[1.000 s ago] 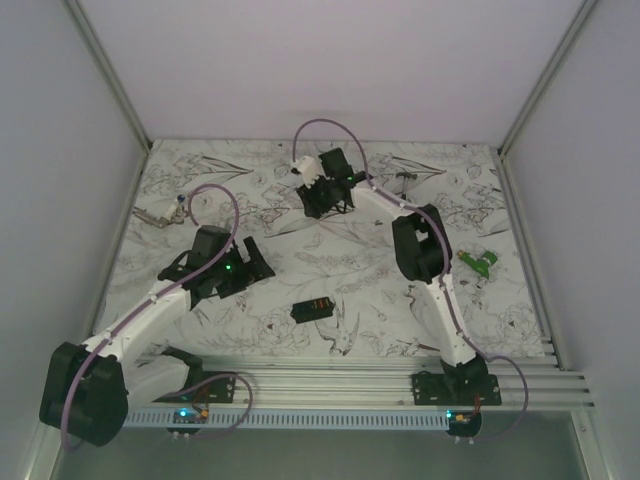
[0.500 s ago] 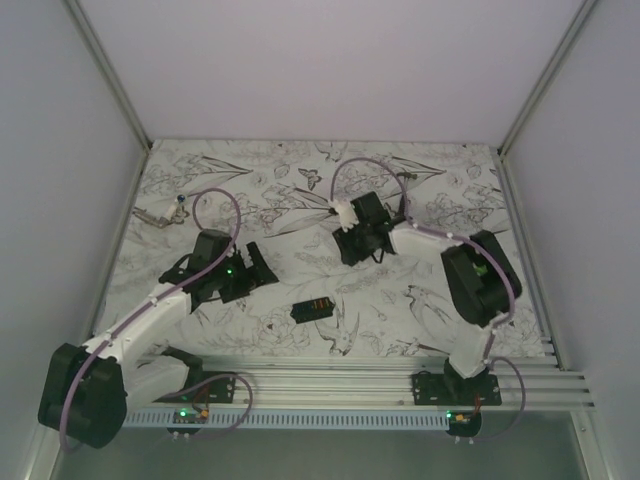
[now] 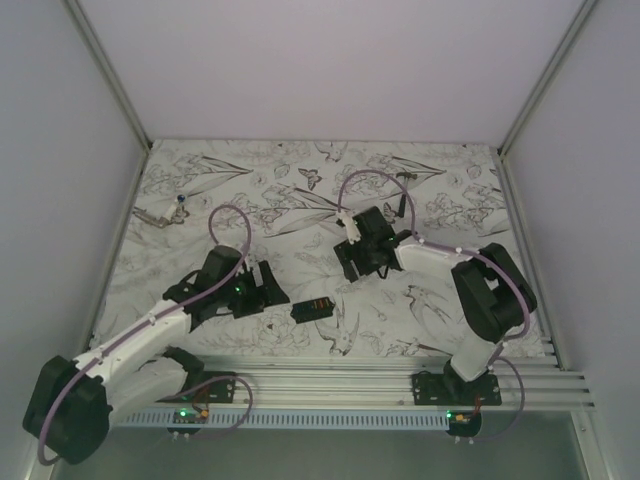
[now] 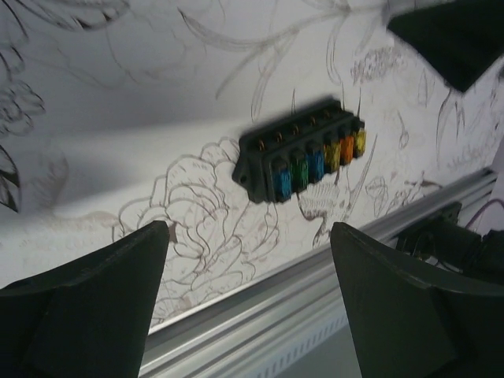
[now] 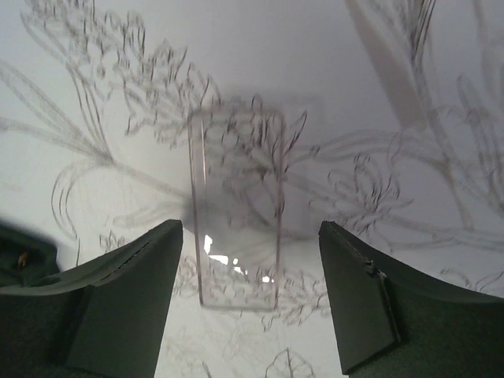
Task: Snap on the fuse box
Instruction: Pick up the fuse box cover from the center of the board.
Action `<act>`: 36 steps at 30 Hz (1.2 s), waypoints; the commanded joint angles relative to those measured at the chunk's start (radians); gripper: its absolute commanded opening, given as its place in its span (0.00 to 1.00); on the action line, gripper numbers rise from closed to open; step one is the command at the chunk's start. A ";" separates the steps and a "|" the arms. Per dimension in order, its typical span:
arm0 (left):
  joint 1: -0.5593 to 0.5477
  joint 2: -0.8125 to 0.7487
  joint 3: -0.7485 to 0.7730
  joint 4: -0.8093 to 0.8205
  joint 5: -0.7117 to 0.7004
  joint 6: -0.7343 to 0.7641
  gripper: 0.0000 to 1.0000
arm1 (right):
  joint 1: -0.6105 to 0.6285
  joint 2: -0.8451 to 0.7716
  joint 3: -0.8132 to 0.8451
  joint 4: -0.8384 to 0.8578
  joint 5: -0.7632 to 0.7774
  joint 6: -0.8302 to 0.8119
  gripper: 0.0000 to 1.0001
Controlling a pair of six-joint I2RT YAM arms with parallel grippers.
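Note:
The fuse box (image 3: 312, 309) is a small black box lying on the mat near the front, with a row of blue, green and orange fuses showing in the left wrist view (image 4: 303, 161). My left gripper (image 3: 266, 288) is open and empty just left of it; in its own view (image 4: 248, 228) the box lies ahead of the fingertips. My right gripper (image 3: 356, 262) is open, low over a clear rectangular plastic cover (image 5: 239, 213) that lies flat on the mat, its near end between the fingertips (image 5: 250, 225) and apart from both.
The floral mat (image 3: 200, 190) covers the table. A small metal tool (image 3: 160, 213) lies at the far left, a small dark item (image 3: 404, 176) at the back. An aluminium rail (image 3: 380, 375) runs along the front edge. Walls close in both sides.
My left gripper has moved right and nearer, up beside the fuse box. My right arm has drawn back from the far centre to the middle of the mat, and now hides the green object.

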 commanded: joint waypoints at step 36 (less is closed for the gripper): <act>-0.234 0.438 0.082 0.297 -0.212 -0.008 0.44 | 0.040 -0.187 -0.020 -0.028 -0.021 0.016 0.41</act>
